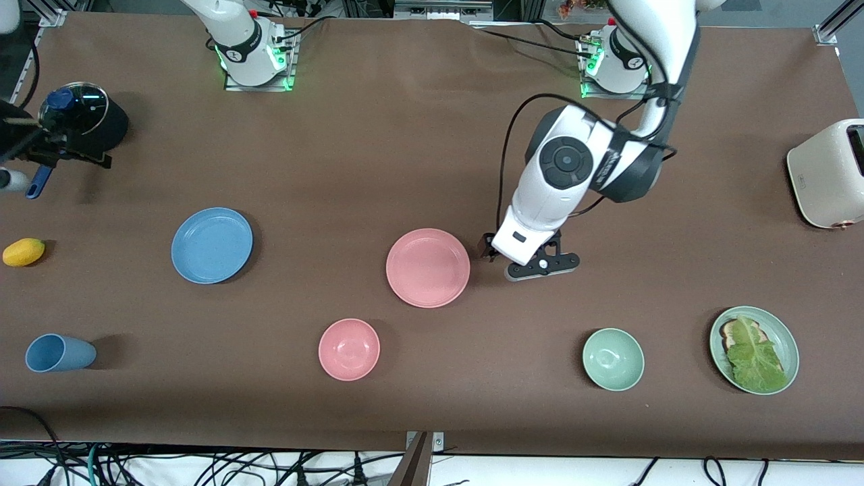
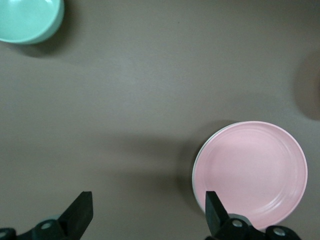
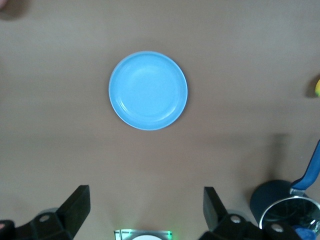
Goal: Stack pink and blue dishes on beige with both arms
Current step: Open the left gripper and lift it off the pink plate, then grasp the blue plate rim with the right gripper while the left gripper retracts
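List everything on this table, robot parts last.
blue plate: 1, sky blue, toward the right arm's end
pink plate: 1, pale pink, mid-table
beige plate: 1, only a pale rim shows, under the pink plate
pink bowl: 1, pink, nearer the camera than the pink plate
lettuce plate: 1, pale green, left arm's end
green bowl: 1, pale green, beside the lettuce plate
blue cup: 1, blue, on its side, right arm's end
yellow fruit: 1, yellow, right arm's end
pot: 1, dark, lidded, right arm's end
toaster: 1, cream, left arm's end
left claw: 1, black, open, beside the pink plate
right claw: 1, black, open, high over the table

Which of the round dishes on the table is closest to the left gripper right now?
The pink plate, right beside the left gripper. The blue plate, pink bowl and green bowl all sit clearly farther off.
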You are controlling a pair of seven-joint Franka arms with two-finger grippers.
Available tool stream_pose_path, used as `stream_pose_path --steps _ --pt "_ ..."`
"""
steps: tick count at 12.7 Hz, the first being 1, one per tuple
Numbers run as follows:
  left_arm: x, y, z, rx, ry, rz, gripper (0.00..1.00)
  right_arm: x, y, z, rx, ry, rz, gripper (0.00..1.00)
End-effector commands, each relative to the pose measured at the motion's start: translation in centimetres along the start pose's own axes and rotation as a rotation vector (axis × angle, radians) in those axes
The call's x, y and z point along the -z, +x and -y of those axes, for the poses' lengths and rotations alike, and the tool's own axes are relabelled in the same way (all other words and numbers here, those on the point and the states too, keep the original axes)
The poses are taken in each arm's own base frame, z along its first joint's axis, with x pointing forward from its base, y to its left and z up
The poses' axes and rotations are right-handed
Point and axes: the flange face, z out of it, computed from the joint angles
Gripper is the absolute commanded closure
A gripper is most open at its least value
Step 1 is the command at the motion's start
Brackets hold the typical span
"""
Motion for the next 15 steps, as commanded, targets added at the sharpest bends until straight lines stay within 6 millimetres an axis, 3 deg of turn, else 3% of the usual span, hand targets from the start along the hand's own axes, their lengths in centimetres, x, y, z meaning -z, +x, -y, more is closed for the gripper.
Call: stream_pose_path --steps 1,3,7,9,12,15 --pt "2.9 1.6 1.3 -0.074 0.049 0.022 0.01 -5.4 2.8 -2.2 -0.034 0.003 0.052 0.0" --pt "4.7 2.2 2.5 -0.128 0.068 0.061 0.01 -9.4 4.2 -3.2 -0.049 -0.005 0.027 0.0" --pt "9.6 4.3 6.8 -0.204 0.078 0.119 0.01 -19.5 5.4 -4.9 -0.089 -0.009 -0.053 0.0" --pt "12.4 5.5 10.6 -0.232 0.055 0.116 0.0 -23.2 6.4 -5.5 -0.111 -0.018 -0.079 0.01" --pt "15.7 7.8 17.8 -0.238 0.027 0.099 0.0 -28.4 7.0 -6.9 -0.19 0.103 -0.048 0.01" --pt "17.2 9.3 23.5 -0.271 0.015 0.082 0.0 -31.2 7.6 -8.8 -0.178 0.133 -0.076 0.02"
